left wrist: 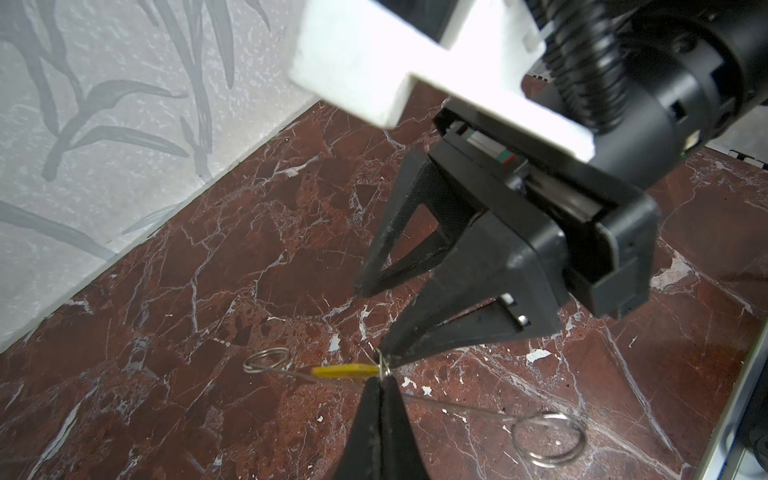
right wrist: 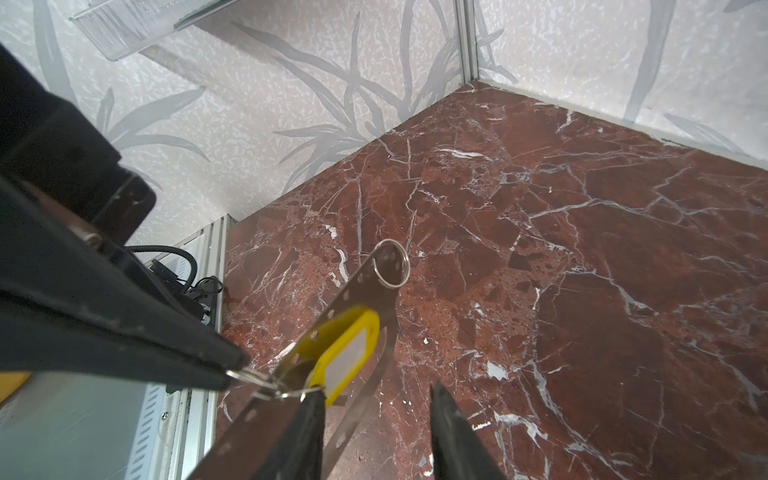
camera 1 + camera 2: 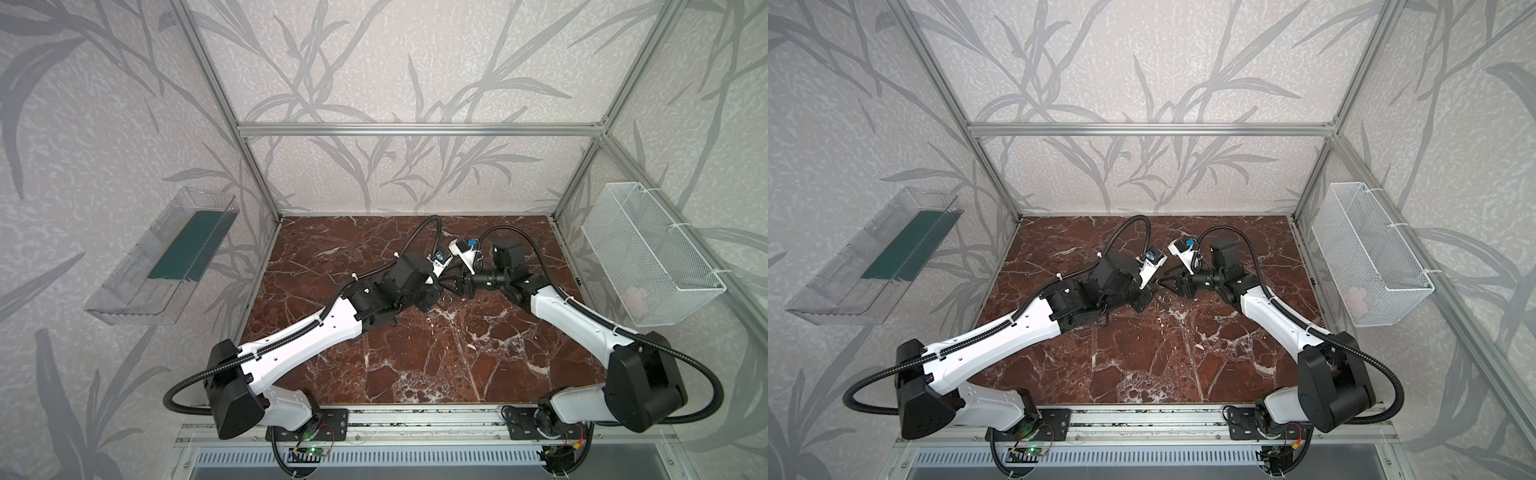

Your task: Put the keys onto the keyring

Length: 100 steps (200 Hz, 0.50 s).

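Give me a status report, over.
Left gripper shut on keyring. Right gripper open, close by. Keys between them, beside yellow tag. Nothing blocking.

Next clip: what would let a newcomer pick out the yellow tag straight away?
Over the middle of the red marble table, the left gripper is shut on the keyring. The yellow tag lies right beside that ring, against the flat, hole-rimmed keys. It alone is bright yellow, with a white label window.

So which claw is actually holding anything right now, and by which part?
Left claw is shut on the keyring, pinching its thin silver ring, not the yellow tag. Right claw is open, gripping nothing.
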{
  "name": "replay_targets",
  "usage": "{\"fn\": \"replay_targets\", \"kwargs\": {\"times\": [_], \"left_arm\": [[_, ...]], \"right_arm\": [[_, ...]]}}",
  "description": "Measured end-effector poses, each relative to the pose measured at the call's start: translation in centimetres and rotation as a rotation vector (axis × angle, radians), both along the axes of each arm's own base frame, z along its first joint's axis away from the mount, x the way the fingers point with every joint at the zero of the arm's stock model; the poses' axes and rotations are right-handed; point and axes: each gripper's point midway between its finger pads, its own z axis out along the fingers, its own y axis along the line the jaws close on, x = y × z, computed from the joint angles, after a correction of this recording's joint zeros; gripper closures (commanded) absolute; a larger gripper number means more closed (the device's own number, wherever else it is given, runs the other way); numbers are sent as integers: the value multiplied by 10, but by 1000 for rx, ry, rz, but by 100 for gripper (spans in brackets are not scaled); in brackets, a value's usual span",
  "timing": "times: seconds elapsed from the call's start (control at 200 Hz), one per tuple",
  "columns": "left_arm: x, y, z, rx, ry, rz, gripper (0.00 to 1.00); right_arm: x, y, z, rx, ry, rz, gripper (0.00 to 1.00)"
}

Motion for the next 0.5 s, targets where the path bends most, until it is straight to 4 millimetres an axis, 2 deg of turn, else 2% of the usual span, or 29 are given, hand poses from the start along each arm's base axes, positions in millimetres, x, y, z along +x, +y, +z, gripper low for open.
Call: {"fn": "replay_targets", "kwargs": {"times": [0.5], "left_arm": [[-4,0,-35,33,-94,-110,100]], "right_arm": [[12,-27,-9,-57,-49,-205,55]]}}
